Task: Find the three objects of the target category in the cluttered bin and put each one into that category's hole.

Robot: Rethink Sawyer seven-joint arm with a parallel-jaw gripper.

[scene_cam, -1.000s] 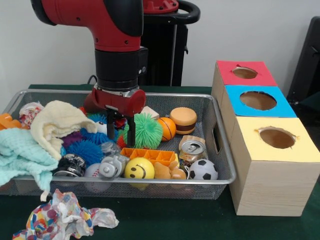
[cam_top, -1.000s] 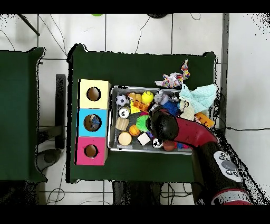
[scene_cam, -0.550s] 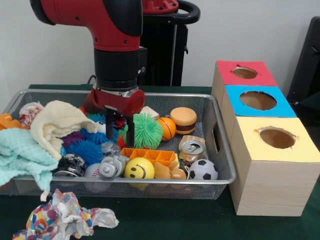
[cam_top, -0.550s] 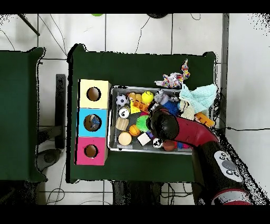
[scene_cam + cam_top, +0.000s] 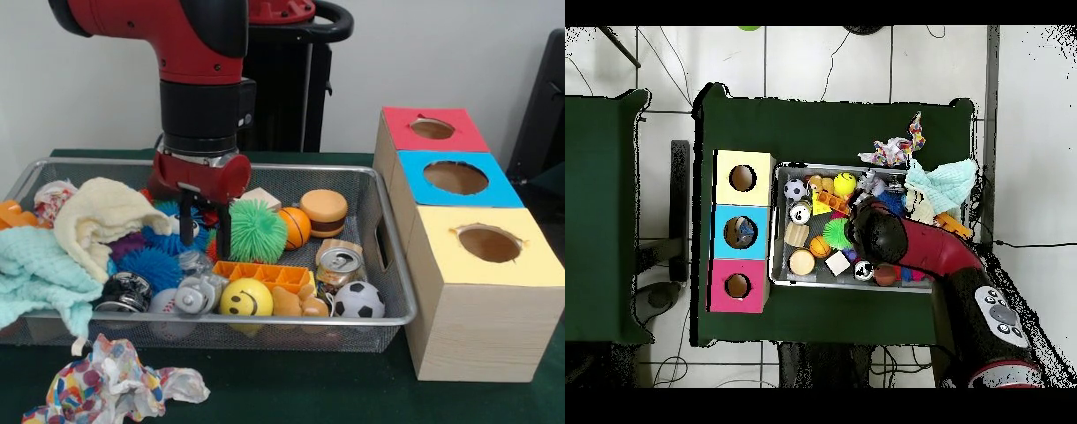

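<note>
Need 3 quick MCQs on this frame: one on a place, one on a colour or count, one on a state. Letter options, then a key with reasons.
1. Where is the soccer ball?
A. in the bin's front corner nearest the boxes
B. on the yellow box
C. outside the bin on the cloth

2. How many holed boxes stand beside the bin?
A. two
B. three
C. four

3. What is the hand holding?
A. the soda can
B. the smiley ball
C. nothing

Key:
1 A, the ball lies inside the mesh at the front corner, next to the yellow box.
2 B, a red box, a blue box and the yellow one stand in a row.
3 C, its fingers are apart and empty beside the green spiky ball.
</note>
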